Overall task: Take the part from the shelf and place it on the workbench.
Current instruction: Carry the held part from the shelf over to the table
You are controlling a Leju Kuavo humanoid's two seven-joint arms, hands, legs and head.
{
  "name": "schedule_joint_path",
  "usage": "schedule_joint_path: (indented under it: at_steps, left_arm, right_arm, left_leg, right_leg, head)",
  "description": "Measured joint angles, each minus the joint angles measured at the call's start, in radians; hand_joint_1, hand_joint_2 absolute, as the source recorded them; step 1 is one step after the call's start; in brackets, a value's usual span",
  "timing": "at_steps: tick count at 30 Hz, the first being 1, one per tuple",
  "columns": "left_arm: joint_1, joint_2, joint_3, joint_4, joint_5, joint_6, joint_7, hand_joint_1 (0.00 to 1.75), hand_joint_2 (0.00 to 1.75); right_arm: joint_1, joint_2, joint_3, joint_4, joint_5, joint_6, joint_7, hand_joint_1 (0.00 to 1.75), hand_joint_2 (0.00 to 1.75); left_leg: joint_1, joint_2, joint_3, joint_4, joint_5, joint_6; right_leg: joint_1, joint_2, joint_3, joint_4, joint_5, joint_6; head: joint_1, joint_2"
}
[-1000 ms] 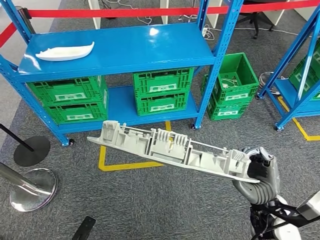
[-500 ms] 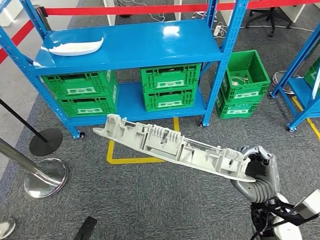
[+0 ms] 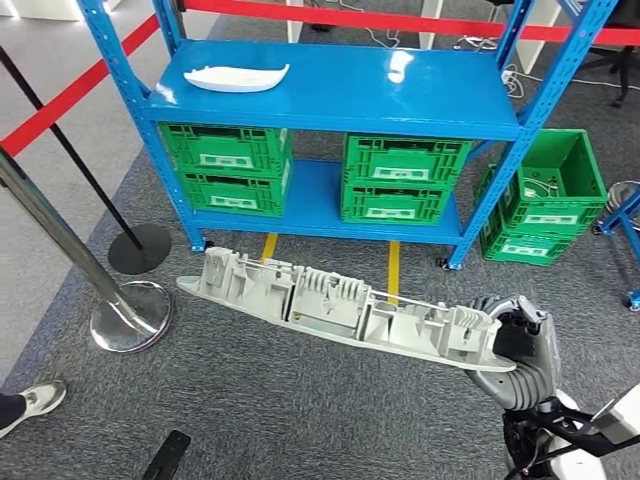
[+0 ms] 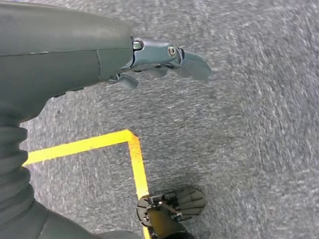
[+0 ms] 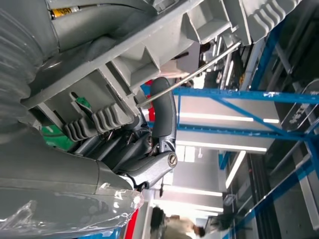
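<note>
One long grey part (image 3: 343,308) stretches level above the carpet, its left end free and near a steel post base (image 3: 130,316); its right end is grasped by the right hand (image 3: 521,345). The left hand (image 4: 165,57) hangs released, holding nothing. Far behind stands the blue shelf (image 3: 340,85).

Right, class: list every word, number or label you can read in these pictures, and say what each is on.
None can be read.
Green crates: white labels, too small to read.
Grey part in the right robot hand: no print visible.
</note>
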Motion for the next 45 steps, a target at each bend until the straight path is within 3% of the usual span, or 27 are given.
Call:
schedule_joint_path:
  at_steps: [2,4,6,8,10,12,13,15,17,19,21,23,25,26,27,28,30,31,32,34,36,38,40,42,43,44,45]
  left_arm:
    - [-0.003,0.000,0.000,0.000,0.000,0.000,0.000,0.00,1.75]
    - [-0.003,0.000,0.000,0.000,0.000,0.001,0.001,0.00,1.75]
    - [0.000,0.002,0.000,0.000,0.000,0.002,0.004,0.00,1.75]
    - [0.000,0.003,0.000,0.000,-0.001,0.003,0.007,0.00,1.75]
    - [-0.002,0.002,0.000,0.000,0.000,0.003,0.008,0.00,1.75]
    - [-0.002,0.000,0.000,0.000,0.000,0.003,0.008,0.00,1.75]
    - [-0.001,0.000,0.000,0.000,0.000,0.003,0.008,0.00,1.75]
    - [0.001,0.000,0.000,0.000,0.000,0.003,0.008,0.00,1.75]
    - [-0.002,0.000,0.000,0.000,0.000,0.003,0.008,0.00,1.75]
    - [-0.004,0.000,0.000,0.000,-0.001,0.003,0.008,0.00,1.75]
    - [-0.001,0.000,0.000,0.000,0.000,0.004,0.008,0.00,1.75]
    - [-0.001,0.001,0.001,0.000,0.002,0.006,0.008,0.00,1.75]
    - [-0.007,0.001,0.001,0.000,0.003,0.007,0.008,0.00,1.75]
    - [-0.009,-0.001,0.001,0.000,0.003,0.007,0.008,0.00,1.75]
    - [-0.011,-0.002,0.001,0.000,0.003,0.007,0.008,0.00,1.75]
    - [-0.011,-0.002,0.001,0.000,0.003,0.007,0.009,0.00,1.75]
    - [-0.013,-0.003,0.001,0.000,0.002,0.008,0.009,0.00,1.75]
    - [-0.015,-0.003,0.001,0.000,0.003,0.008,0.009,0.00,1.75]
    - [-0.018,-0.004,0.001,0.000,0.004,0.008,0.009,0.00,1.75]
    - [-0.022,-0.005,0.001,0.000,0.010,0.008,0.008,0.00,1.75]
    - [-0.021,-0.008,0.002,0.000,0.019,0.008,-0.001,0.00,1.75]
    - [-0.018,-0.013,0.003,0.000,0.023,0.008,-0.008,0.00,1.75]
    - [-0.018,-0.017,0.003,0.000,0.020,0.008,-0.006,0.00,1.75]
    - [-0.014,-0.023,0.002,0.000,0.019,0.005,-0.002,0.00,1.75]
    - [-0.009,-0.024,0.002,0.000,0.019,0.003,-0.001,0.00,1.75]
    - [-0.003,-0.025,0.002,0.000,0.017,0.001,0.002,0.00,1.75]
    - [0.002,-0.025,0.002,0.000,0.015,0.001,0.007,0.00,1.75]
  right_arm:
    - [0.000,0.000,0.000,0.000,0.000,0.000,-0.001,1.75,1.75]
    - [0.001,0.001,0.000,0.000,0.000,0.000,-0.002,1.75,1.75]
    - [0.001,0.002,-0.001,0.000,0.000,0.000,-0.003,1.75,1.75]
    - [0.002,0.003,-0.002,-0.001,0.001,0.000,-0.003,1.75,1.75]
    - [0.003,0.004,-0.003,-0.003,0.001,0.000,-0.003,1.75,1.75]
    - [0.006,0.005,-0.003,-0.003,0.003,0.000,-0.003,1.75,1.75]
    - [0.007,0.005,-0.003,-0.003,0.003,0.000,-0.003,1.75,1.75]
    - [0.007,0.005,-0.003,-0.004,0.003,0.000,-0.003,1.75,1.75]
    - [0.007,0.005,-0.004,-0.006,0.003,0.000,-0.003,1.75,1.75]
    - [0.004,0.005,-0.005,-0.011,0.005,0.003,-0.002,1.75,1.75]
    - [-0.002,0.004,-0.006,-0.014,0.009,0.005,-0.001,1.75,1.75]
    - [-0.012,0.004,-0.006,-0.017,0.011,0.006,0.001,1.75,1.75]
    - [-0.022,0.004,-0.007,-0.018,0.011,0.005,0.003,1.75,1.75]
    - [-0.027,0.004,-0.007,-0.017,0.010,0.005,0.004,1.75,1.75]
    - [-0.032,0.004,-0.007,-0.017,0.010,0.005,0.005,1.75,1.75]
    - [-0.038,0.004,-0.007,-0.017,0.010,0.005,0.007,1.75,1.75]
    - [-0.052,0.003,-0.007,-0.017,0.010,0.006,0.010,1.75,1.75]
    - [-0.059,0.002,-0.007,-0.017,0.010,0.006,0.011,1.75,1.75]
    - [-0.064,0.001,-0.007,-0.018,0.011,0.006,0.012,1.75,1.75]
    - [-0.072,-0.002,-0.007,-0.019,0.012,0.006,0.013,1.75,1.75]
    - [-0.081,-0.008,-0.007,-0.022,0.006,0.006,0.017,1.75,1.75]
    - [-0.091,-0.018,-0.008,-0.028,-0.001,0.007,0.026,1.75,1.75]
    - [-0.094,-0.030,-0.010,-0.039,-0.003,0.008,0.035,1.75,1.75]
    - [-0.090,-0.040,-0.016,-0.048,-0.004,0.006,0.041,1.75,1.75]
    - [-0.084,-0.045,-0.020,-0.052,-0.005,0.004,0.043,1.75,1.75]
    - [-0.076,-0.048,-0.025,-0.059,-0.005,0.001,0.043,1.75,1.75]
    - [-0.067,-0.052,-0.032,-0.067,-0.006,-0.002,0.044,1.75,1.75]
  left_leg:
    - [-0.001,-0.022,-0.009,0.006,0.005,-0.009]
    - [0.001,-0.043,-0.024,0.010,0.013,-0.022]
    - [0.004,-0.053,-0.036,0.013,0.016,-0.035]
    - [0.001,-0.014,-0.063,0.061,-0.017,-0.044]
    - [0.001,0.038,-0.121,0.183,-0.083,-0.053]
    - [0.004,0.054,-0.166,0.286,-0.119,-0.057]
    - [0.004,0.056,-0.164,0.290,-0.110,-0.058]
    - [0.003,0.072,-0.105,0.193,-0.054,-0.054]
    - [-0.002,0.115,-0.035,0.068,-0.012,-0.047]
    - [-0.008,0.131,-0.014,0.019,-0.006,-0.036]
    - [-0.008,0.109,-0.018,0.014,-0.003,-0.023]
    - [-0.003,0.088,-0.019,0.010,0.003,-0.009]
    - [-0.001,0.065,-0.021,0.009,0.007,-0.001]
    - [-0.001,0.053,-0.022,0.009,0.008,0.001]
    - [-0.001,0.040,-0.023,0.009,0.009,0.002]
    - [-0.001,0.028,-0.024,0.010,0.010,0.002]
    - [0.001,0.001,-0.023,0.011,0.012,-0.001]
    - [0.001,-0.012,-0.025,0.013,0.013,-0.005]
    - [0.001,-0.024,-0.029,0.017,0.014,-0.009]
    - [0.002,-0.046,-0.043,0.021,0.021,-0.022]
    - [0.007,-0.062,-0.056,0.021,0.030,-0.036]
    - [0.005,-0.022,-0.074,0.050,0.010,-0.046]
    - [0.002,0.038,-0.124,0.155,-0.049,-0.052]
    - [0.004,0.054,-0.183,0.281,-0.101,-0.056]
    - [0.005,0.055,-0.194,0.308,-0.104,-0.056]
    - [0.005,0.058,-0.184,0.294,-0.088,-0.055]
    - [0.005,0.065,-0.155,0.245,-0.060,-0.054]
  right_leg:
    - [-0.009,0.050,0.063,-0.116,0.032,0.001]
    - [-0.010,0.069,0.075,-0.142,0.031,-0.003]
    - [-0.010,0.044,0.070,-0.141,0.036,-0.014]
    - [-0.012,0.017,0.070,-0.146,0.041,-0.028]
    - [-0.009,-0.011,0.068,-0.147,0.043,-0.036]
    - [-0.006,-0.041,0.065,-0.147,0.043,-0.038]
    - [-0.005,-0.054,0.065,-0.147,0.043,-0.039]
    - [-0.004,-0.078,0.067,-0.147,0.042,-0.038]
    - [0.002,-0.098,0.067,-0.144,0.039,-0.031]
    - [0.008,-0.117,0.066,-0.141,0.038,-0.022]
    - [0.007,-0.131,0.066,-0.141,0.034,-0.012]
    - [0.004,-0.098,0.050,-0.101,0.003,-0.003]
    - [0.002,-0.044,-0.003,0.021,-0.061,0.001]
    - [0.001,-0.030,-0.036,0.090,-0.088,0.001]
    - [0.002,-0.024,-0.059,0.137,-0.100,0.002]
    - [0.001,-0.021,-0.066,0.146,-0.091,0.002]
    - [-0.003,-0.009,-0.025,0.053,-0.026,0.002]
    - [-0.008,0.017,0.007,-0.017,0.005,0.003]
    - [-0.014,0.045,0.037,-0.078,0.024,0.003]
    - [-0.018,0.079,0.059,-0.126,0.030,-0.001]
    - [-0.016,0.060,0.056,-0.127,0.034,-0.011]
    - [-0.016,0.034,0.057,-0.131,0.038,-0.025]
    - [-0.013,0.004,0.058,-0.133,0.040,-0.035]
    - [-0.010,-0.027,0.057,-0.133,0.039,-0.038]
    - [-0.009,-0.042,0.057,-0.133,0.038,-0.038]
    - [-0.008,-0.056,0.057,-0.133,0.038,-0.038]
    - [-0.008,-0.069,0.059,-0.133,0.037,-0.037]
  head:
    - [-0.001,0.000]
    - [-0.002,0.000]
    - [-0.001,0.000]
    - [-0.011,0.000]
    - [-0.021,0.000]
    - [-0.021,0.000]
    - [-0.021,0.000]
    - [-0.021,0.000]
    - [-0.022,0.000]
    - [-0.022,0.000]
    - [-0.021,0.000]
    - [-0.018,0.000]
    - [-0.013,0.000]
    - [-0.012,0.000]
    - [-0.012,0.000]
    - [-0.012,0.000]
    - [-0.012,0.000]
    - [-0.012,0.000]
    - [-0.012,0.000]
    - [-0.014,0.000]
    - [-0.014,0.000]
    - [-0.019,0.000]
    - [-0.025,0.000]
    - [-0.026,0.000]
    - [-0.026,0.000]
    - [-0.026,0.000]
    - [-0.026,0.000]
